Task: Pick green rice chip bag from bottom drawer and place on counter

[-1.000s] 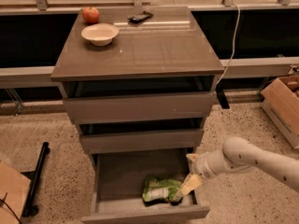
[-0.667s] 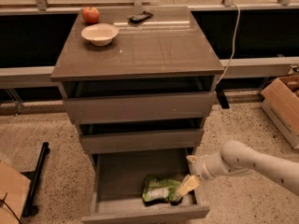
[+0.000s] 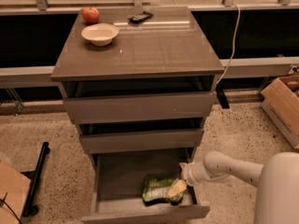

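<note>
The green rice chip bag [image 3: 158,190] lies crumpled on the floor of the open bottom drawer [image 3: 117,174], near its front right corner. My gripper [image 3: 177,188] reaches in from the right on a white arm and sits at the bag's right end, touching or overlapping it. The bag rests on the drawer floor. The counter [image 3: 154,48] is the glossy grey-brown top of the cabinet, well above the gripper.
On the counter stand a white bowl [image 3: 100,33], a red apple [image 3: 90,15] and a dark flat object [image 3: 140,17] at the back. The two upper drawers [image 3: 140,107] are partly open and overhang the bottom one. A cardboard box [image 3: 285,106] sits on the floor at right.
The gripper has moved a little left and down, closer onto the right end of the bag. The bag has not moved.
</note>
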Tool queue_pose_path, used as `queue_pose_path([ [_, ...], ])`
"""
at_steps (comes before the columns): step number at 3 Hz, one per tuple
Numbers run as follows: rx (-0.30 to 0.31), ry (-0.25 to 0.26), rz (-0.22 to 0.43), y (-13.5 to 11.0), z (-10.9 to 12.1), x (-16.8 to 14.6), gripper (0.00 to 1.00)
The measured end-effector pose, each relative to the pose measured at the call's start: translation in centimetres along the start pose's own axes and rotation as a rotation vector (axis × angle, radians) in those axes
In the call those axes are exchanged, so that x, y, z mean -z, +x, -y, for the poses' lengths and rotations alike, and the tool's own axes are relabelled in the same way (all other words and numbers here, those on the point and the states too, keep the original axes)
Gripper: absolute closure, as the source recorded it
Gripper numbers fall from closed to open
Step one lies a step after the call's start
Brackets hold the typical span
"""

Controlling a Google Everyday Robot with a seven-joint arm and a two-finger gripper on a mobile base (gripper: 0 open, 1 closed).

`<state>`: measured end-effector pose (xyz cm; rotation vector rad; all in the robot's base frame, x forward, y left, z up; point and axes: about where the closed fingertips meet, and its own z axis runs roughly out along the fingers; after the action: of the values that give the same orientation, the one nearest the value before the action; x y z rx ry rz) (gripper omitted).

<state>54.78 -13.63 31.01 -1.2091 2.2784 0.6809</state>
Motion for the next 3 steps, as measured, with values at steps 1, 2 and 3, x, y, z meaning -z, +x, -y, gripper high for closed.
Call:
queue_pose_path([
  [1,-0.035,-0.028,-0.034,2.5,1.3,-4.5,0.00],
  [2,-0.072,-0.060,-0.051,4.5,2.6,-8.1,0.00],
  [3,-0.101,-0.083,-0.061,6.0,4.2,-10.7,0.00],
])
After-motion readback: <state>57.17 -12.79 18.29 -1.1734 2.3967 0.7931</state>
